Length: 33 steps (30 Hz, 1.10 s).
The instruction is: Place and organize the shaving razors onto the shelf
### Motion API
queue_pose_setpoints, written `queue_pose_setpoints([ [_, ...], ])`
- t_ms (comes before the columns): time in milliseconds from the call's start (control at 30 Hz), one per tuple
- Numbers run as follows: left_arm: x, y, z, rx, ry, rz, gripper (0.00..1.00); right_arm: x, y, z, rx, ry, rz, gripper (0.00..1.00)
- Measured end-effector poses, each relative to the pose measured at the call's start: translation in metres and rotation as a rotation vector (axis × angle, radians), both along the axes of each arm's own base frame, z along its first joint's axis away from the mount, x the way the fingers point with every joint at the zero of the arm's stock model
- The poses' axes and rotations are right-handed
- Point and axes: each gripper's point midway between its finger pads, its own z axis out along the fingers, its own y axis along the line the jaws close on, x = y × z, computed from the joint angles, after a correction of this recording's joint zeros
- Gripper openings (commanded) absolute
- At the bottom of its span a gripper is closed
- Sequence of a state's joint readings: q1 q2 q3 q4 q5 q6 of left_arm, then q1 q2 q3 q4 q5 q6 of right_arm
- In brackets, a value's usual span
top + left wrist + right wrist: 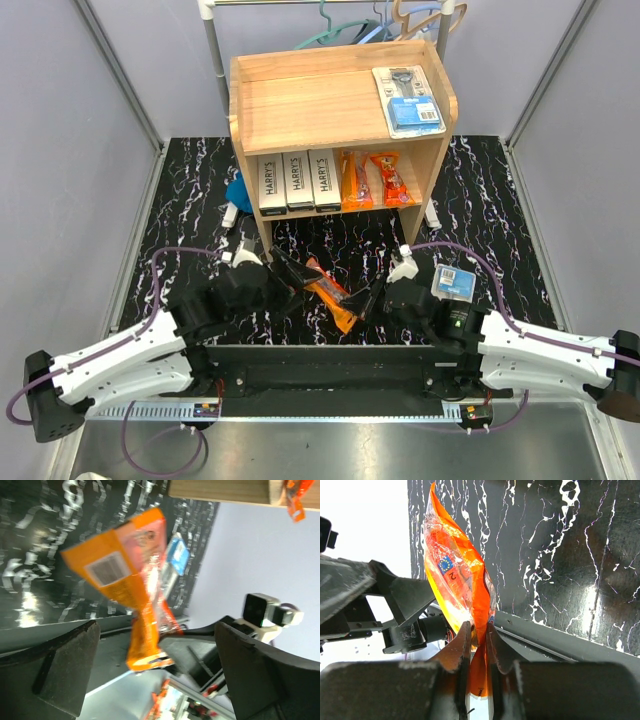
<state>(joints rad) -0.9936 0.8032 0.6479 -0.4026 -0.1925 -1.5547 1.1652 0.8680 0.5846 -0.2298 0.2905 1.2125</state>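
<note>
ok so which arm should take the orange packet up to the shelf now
Right. The right hand is shut on the orange packet, while the left hand stands open, not gripping it. The shelved orange packets lie at the right of the lower tier of the shelf.

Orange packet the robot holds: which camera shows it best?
Right wrist view: the orange packet looks large and sharp, pinched by the right gripper. Left wrist shows it blurred; the top view shows it small between the arms.

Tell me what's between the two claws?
An orange packet, pinched by the right claw, the left claw open around it, seen from the top view.
</note>
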Motion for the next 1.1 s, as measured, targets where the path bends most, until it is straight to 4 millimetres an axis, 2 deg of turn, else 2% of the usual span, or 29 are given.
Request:
queue_pose_setpoints([
  [400,-0.02,0.073,-0.025,0.247,-0.015,0.047,0.99,-0.001,-0.005,-0.005,-0.048,-0.02,0.017,0.0],
  [500,-0.024,0.086,-0.028,0.268,-0.015,0.062,0.99,0.0,-0.004,0.001,-0.05,-0.042,0.029,0.0],
  [733,-0.031,0.099,-0.045,0.316,0.008,0.064,0.99,0.004,0.001,0.035,-0.015,-0.111,0.045,0.0],
  [967,-0.031,0.099,-0.051,0.349,0.021,0.057,0.99,0.018,0.01,0.085,0.013,-0.203,0.025,0.0],
  [1100,-0.031,0.099,-0.054,0.368,0.024,0.049,0.99,0.027,0.012,0.108,0.011,-0.244,-0.005,0.0],
])
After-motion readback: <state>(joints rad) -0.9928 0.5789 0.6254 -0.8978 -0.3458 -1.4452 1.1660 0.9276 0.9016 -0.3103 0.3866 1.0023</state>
